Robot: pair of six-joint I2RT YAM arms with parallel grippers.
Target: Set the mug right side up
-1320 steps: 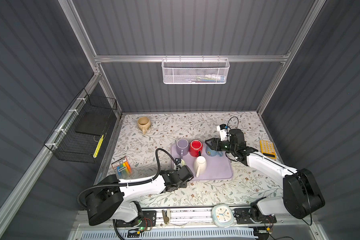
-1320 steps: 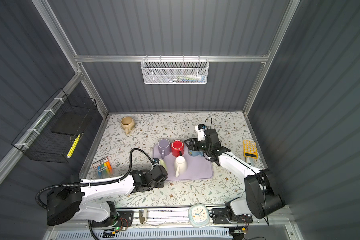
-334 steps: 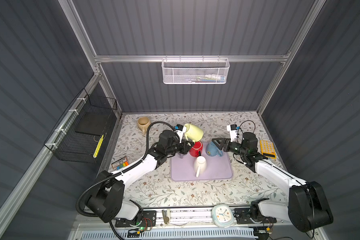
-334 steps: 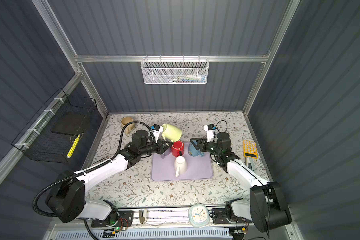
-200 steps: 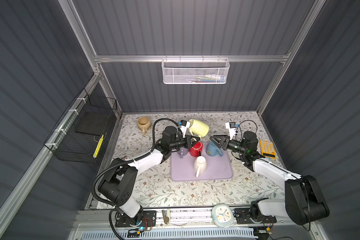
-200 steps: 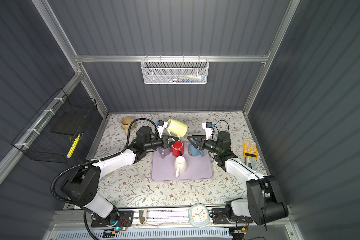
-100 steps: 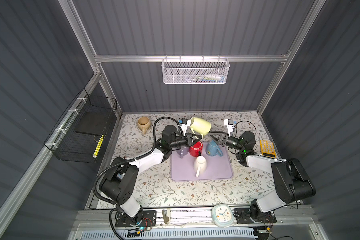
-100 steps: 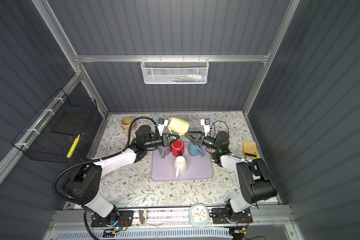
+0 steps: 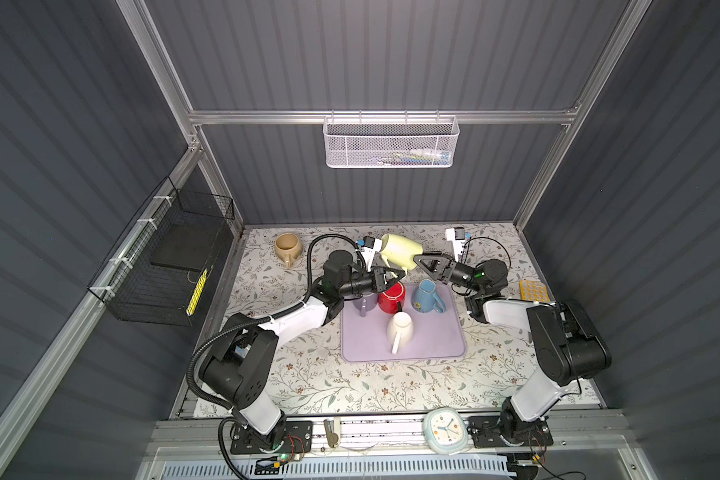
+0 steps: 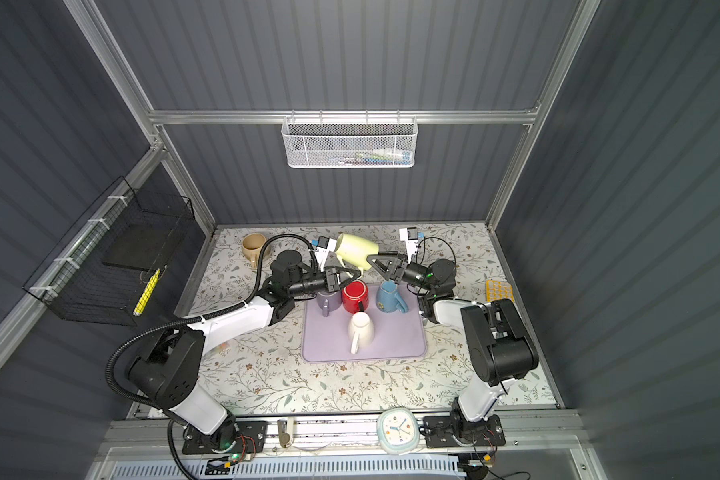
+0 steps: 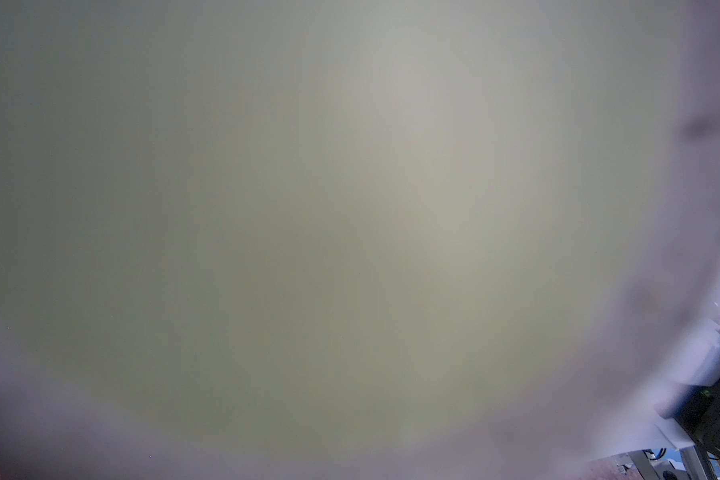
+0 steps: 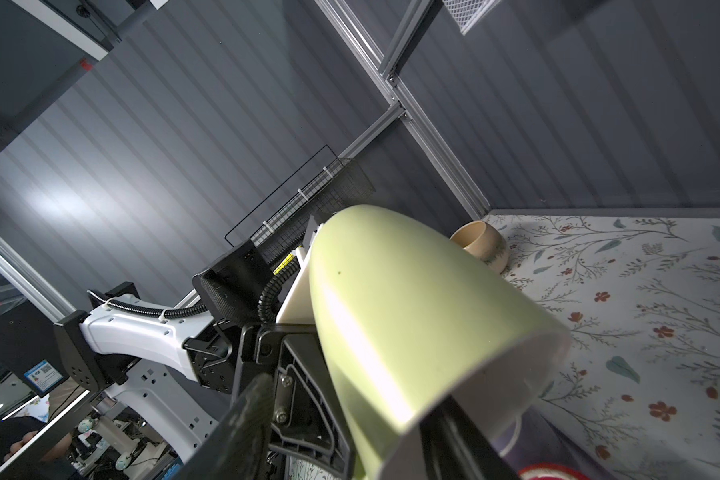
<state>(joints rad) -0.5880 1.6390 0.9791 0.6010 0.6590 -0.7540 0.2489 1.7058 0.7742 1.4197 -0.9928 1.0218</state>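
Mug [image 9: 400, 249] is hanging sideways, gripped by the left tool [image 9: 395, 274], mouth pointing at the open right tool [image 9: 418, 259] straddling its rim.

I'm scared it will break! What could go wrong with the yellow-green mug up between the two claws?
The pale yellow-green ceramic mug hangs tilted in the air, pinched only by its handle in the left gripper; it might swivel or slip. The red mug and blue mug sit below, so a drop could chip them. The open right gripper straddles its rim; a crooked close might knock it loose.
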